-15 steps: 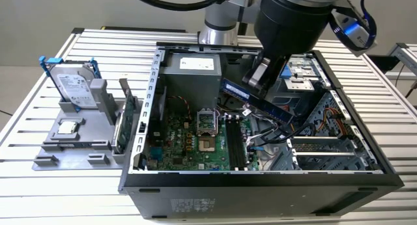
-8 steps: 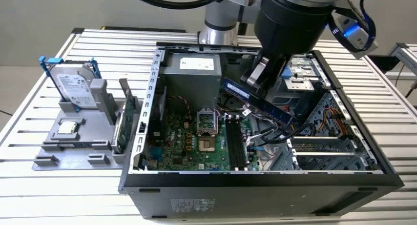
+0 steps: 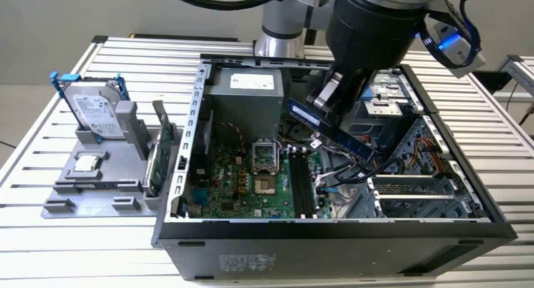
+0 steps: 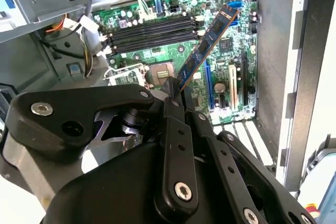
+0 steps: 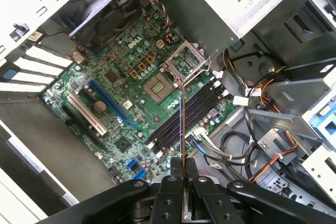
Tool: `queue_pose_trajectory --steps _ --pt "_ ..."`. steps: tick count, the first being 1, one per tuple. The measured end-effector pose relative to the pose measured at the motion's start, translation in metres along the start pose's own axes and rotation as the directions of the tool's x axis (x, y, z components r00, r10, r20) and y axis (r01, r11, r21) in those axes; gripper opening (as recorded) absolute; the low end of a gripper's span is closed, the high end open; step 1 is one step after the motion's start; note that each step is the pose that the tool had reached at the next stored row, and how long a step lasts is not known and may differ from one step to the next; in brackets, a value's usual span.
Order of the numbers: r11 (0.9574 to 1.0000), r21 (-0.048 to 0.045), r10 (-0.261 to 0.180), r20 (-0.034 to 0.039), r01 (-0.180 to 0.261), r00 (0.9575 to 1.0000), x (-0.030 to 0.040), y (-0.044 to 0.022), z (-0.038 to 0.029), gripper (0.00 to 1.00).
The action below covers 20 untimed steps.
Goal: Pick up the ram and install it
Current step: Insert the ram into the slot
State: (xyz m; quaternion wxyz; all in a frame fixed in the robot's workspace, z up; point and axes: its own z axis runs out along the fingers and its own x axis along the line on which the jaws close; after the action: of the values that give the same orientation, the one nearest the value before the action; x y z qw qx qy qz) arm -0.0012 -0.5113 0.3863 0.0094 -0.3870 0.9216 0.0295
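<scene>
Pickup done: gripper [image 3: 321, 107] pinches ram [image 3: 334, 130] near its middle, stick tilted above memory slots [image 3: 301, 182] inside the open case [image 3: 334, 244], not yet seated. Slots look empty. In the exterior view, grey holder [image 3: 84, 191] at nine o'clock from the case carries hard drive [image 3: 94, 113], processor chip [image 3: 87, 164], expansion card [image 3: 162, 147].

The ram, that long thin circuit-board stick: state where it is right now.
In the exterior view the long, thin dark ram is clamped in the black gripper, tilted in the air above the black memory slots of the green motherboard, inside the open grey case.
</scene>
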Motion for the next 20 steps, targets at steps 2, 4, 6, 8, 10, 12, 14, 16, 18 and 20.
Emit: queue_pose_trajectory --steps 2,4,6,8,10,12,14,16,18,20 --pt "0.9999 0.0005 0.01 0.0004 -0.01 0.9999 0.0 0.0 0.0 0.0" --pt "0.9998 0.0008 0.02 0.0009 -0.02 0.9998 0.0 0.0 0.0001 0.0" --pt "0.9995 0.0012 0.03 0.0014 -0.03 0.9995 0.0 0.0 0.0001 0.0" --pt "0.9992 0.0016 0.04 0.0018 -0.04 0.9992 0.0 -0.0001 0.0002 0.0" --pt "0.9988 0.002 0.05 0.0023 -0.05 0.9988 0.0 -0.0001 0.0003 0.0" --pt "0.9983 0.0023 0.059 0.0027 -0.059 0.9983 0.0 -0.0001 0.0003 0.0" --pt "0.9977 0.0027 0.068 0.0032 -0.068 0.9977 0.0 -0.0001 0.0004 0.0" --pt "0.997 0.003 0.078 0.0037 -0.078 0.997 0.0 -0.0001 0.0005 0.0" --pt "0.9962 0.0034 0.087 0.0043 -0.087 0.9962 -0.0001 -0.0001 0.0006 0.0" --pt "0.9953 0.0037 0.097 0.0047 -0.097 0.9953 -0.0001 -0.0001 0.0006 0.0"
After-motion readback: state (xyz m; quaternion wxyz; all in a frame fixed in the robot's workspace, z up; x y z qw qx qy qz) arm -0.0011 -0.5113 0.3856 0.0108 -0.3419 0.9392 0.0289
